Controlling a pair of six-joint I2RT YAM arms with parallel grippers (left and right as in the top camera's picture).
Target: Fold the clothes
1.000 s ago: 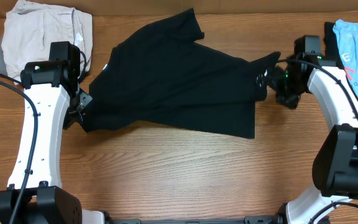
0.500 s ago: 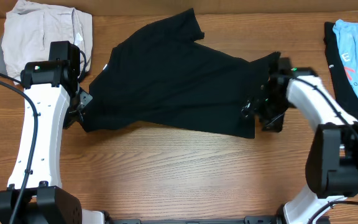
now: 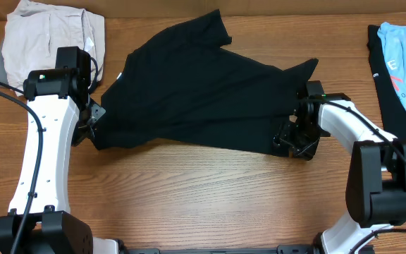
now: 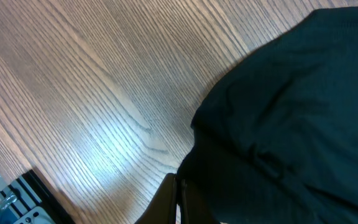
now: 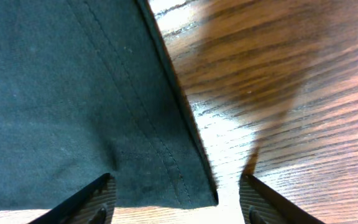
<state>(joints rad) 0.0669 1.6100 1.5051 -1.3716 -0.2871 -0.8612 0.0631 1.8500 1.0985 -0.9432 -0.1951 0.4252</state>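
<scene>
The right arm has swung in from beside the upper right tip of the black T-shirt (image 3: 203,92) and down to its lower right corner. The left arm has not shifted.

The right claw (image 3: 292,137) sits low over the desk (image 3: 203,204) with its jaws apart. In the right wrist view the stitched hem corner (image 5: 207,196) lies between the two fingers, nearer the right-hand one, with cloth running off to the left and bare wood to the right. That is the relation the next move turns on: the corner is already inside the gap, so closing should catch it, provided the lower finger gets under the hem.

The T-shirt lies rumpled across the middle of the desk, its left end held up by the left claw. Its long axis runs left to right, with the collar end at the left and the hem at the right. The left claw (image 3: 90,130) is closed at the shirt's lower left edge, and appears to pinch the cloth there. Each arm therefore serves its own end of the shirt.

No container is in view. A beige garment (image 3: 48,32) lies at the far left corner and a light-blue shirt (image 3: 404,49) at the right edge, both apart from the T-shirt.
</scene>
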